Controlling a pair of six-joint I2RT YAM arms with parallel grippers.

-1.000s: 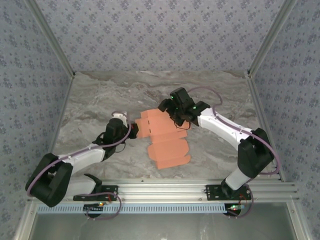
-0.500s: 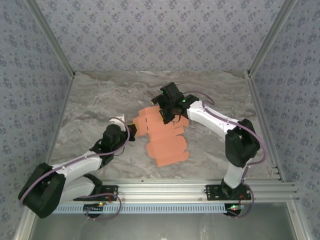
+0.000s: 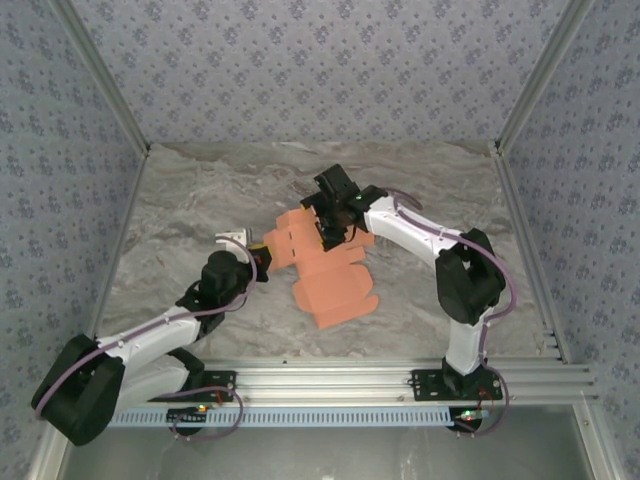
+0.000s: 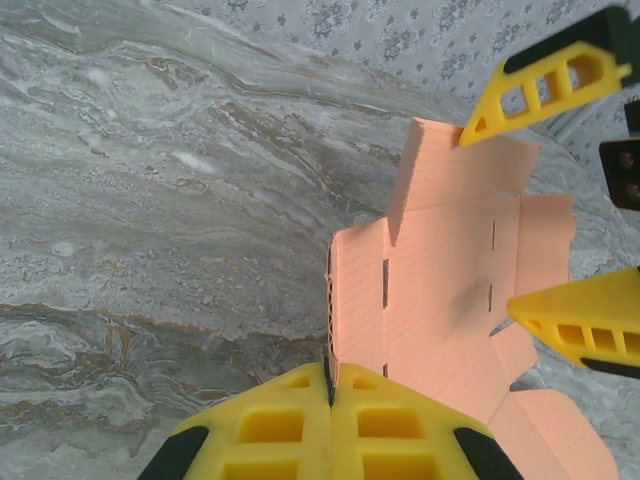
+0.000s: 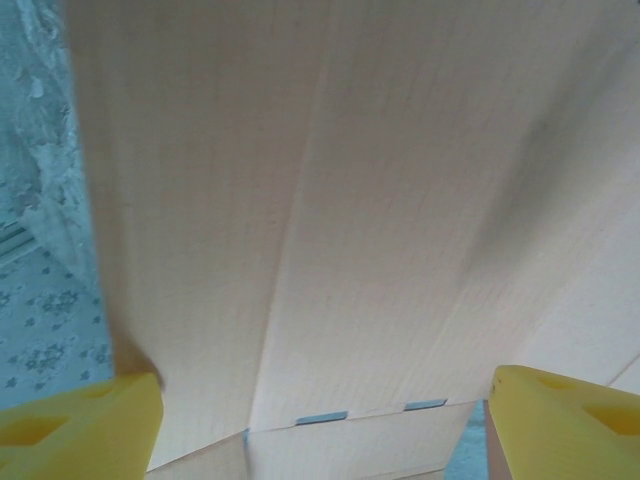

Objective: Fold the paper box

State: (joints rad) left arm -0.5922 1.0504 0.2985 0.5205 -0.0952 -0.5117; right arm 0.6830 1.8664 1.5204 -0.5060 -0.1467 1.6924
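Clamped tight, the left gripper point(image 3: 262, 247) pinches the left edge of the paper box point(image 3: 335, 285), a salmon-orange die-cut card with slits and tabs, mostly flat at the centre of the marbled table point(image 3: 190, 200), one flap raised. Its arm lies low, reaching from the lower left, while the right arm bends at its elbow and reaches left, the right gripper point(image 3: 325, 228) spread wide over the sheet's upper end. From above, the sheet's long axis runs diagonally from upper left to lower right.

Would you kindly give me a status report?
Left end effector shut on paper box edge. Right end effector open, straddling it. No obstruction.
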